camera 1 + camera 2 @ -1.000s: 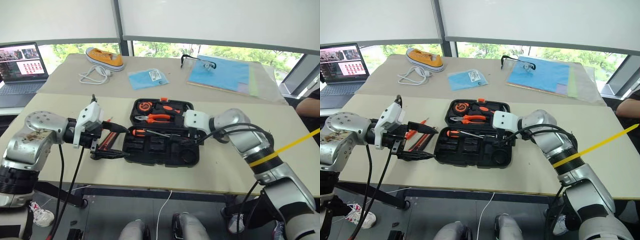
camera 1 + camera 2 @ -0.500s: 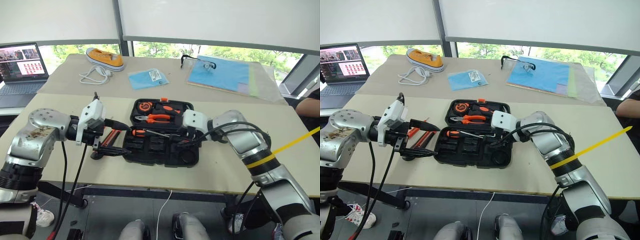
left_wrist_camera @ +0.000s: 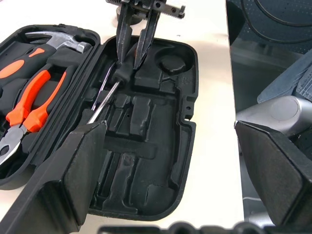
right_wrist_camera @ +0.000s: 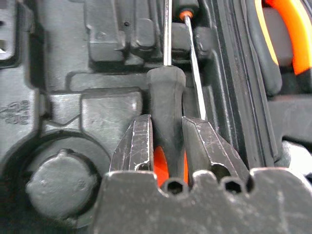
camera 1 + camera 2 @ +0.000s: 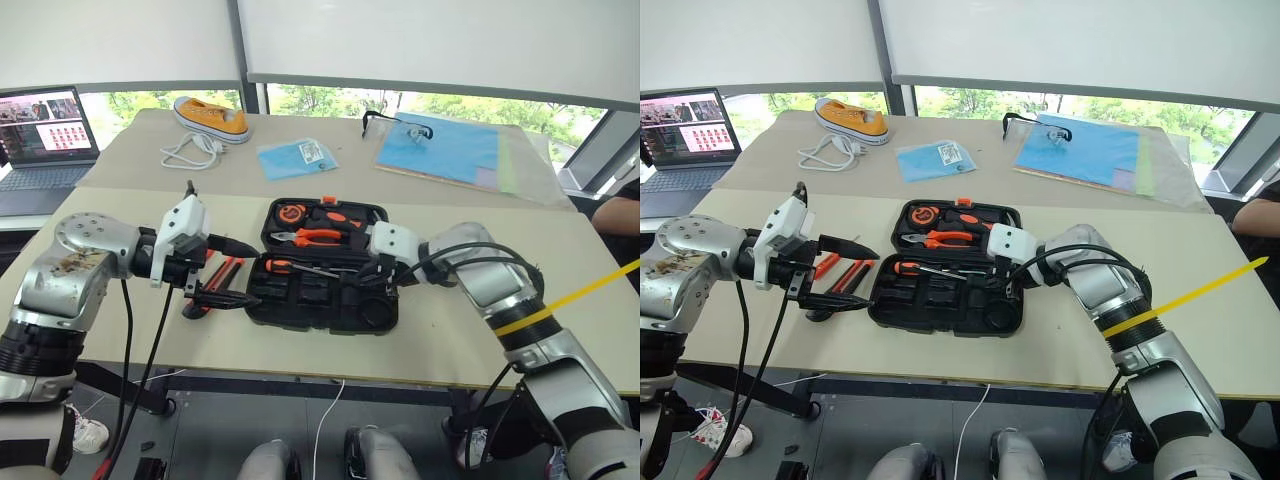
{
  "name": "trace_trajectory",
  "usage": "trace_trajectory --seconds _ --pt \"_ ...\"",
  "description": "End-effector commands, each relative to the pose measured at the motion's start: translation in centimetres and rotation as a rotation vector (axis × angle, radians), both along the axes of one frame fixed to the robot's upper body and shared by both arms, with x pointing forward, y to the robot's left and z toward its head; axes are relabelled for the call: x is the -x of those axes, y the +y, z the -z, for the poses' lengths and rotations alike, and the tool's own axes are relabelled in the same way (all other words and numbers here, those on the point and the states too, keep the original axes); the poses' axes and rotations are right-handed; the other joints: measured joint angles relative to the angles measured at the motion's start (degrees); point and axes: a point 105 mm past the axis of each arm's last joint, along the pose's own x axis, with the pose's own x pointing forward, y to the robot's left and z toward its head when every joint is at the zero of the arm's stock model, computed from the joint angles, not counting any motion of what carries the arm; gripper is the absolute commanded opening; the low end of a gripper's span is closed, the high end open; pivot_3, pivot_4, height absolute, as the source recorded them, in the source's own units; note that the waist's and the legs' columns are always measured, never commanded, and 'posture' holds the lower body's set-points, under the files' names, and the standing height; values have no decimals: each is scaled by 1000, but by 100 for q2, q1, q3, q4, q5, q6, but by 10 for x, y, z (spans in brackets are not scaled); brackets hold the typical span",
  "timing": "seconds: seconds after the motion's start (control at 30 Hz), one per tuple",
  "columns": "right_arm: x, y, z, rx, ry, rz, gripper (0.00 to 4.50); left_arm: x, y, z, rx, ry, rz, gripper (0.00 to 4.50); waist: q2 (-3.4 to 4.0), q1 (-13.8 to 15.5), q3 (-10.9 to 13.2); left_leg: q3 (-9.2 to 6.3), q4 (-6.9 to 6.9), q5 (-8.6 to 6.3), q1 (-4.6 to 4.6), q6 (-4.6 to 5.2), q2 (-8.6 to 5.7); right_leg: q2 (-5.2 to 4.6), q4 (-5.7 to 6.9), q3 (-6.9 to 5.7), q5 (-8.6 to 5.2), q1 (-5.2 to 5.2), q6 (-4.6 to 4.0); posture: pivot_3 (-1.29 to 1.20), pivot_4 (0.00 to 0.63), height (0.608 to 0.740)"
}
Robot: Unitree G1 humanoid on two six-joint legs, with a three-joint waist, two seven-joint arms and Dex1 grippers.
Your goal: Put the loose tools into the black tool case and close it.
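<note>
right gripper (image 4: pixel 165 146) clamped on a rubbery black-and-orange screwdriver handle (image 4: pixel 166 97), thin metal shaft laid in the moulded slots of the open black tool case (image 5: pixel 320 300), pliers (image 5: pixel 318 236) nested in the far half, left gripper (image 5: pixel 225 272) spread wide beside loose tools (image 5: pixel 222 272) on the table

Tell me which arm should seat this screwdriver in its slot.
Right. The right gripper is already closed around the screwdriver handle inside the black tool case; the left gripper hangs open beside the case.
</note>
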Motion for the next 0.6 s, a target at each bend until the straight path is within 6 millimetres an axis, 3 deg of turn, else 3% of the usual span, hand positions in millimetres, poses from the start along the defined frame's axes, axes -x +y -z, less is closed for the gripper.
trace_trajectory --seconds 0.03,0.3,0.37,0.5,0.53,0.6 --pt "3 3 -13 16 -80 -65 601 0 -2 -9 -2 -50 15 4500 0 -1 0 0 -6 0 0 0 0 0 -2 0 0 0 -1 0 150 718" --pt "-7 -3 -1 44 -83 -3 601 0 -2 -9 -5 -51 16 4500 0 4 0 0 -9 0 1 0 -1 0 -3 -1 -1 0 -1 0 150 718" --pt "-7 -1 -4 20 -78 -2 1589 0 -2 -10 -5 -51 16 4500 -1 4 0 0 -9 0 1 0 -1 -2 -3 -1 -1 0 -1 0 150 718" --pt "-2 11 -17 -56 -73 -18 2892 -1 -2 -9 -7 -50 14 4500 0 -5 0 0 -10 0 1 0 0 0 -4 -1 -1 0 -1 0 150 718" --pt "-2 15 -22 -88 -67 -14 3149 -1 -2 -9 -7 -50 14 4500 0 -5 0 0 -11 0 1 0 0 0 -4 -1 -2 0 -3 0 150 718" --pt "-1 20 -26 -129 -53 -3 3149 -2 -2 -8 -6 -49 14 4500 0 -15 0 0 -12 0 3 -1 2 1 -3 -2 -5 0 -8 0 150 718"
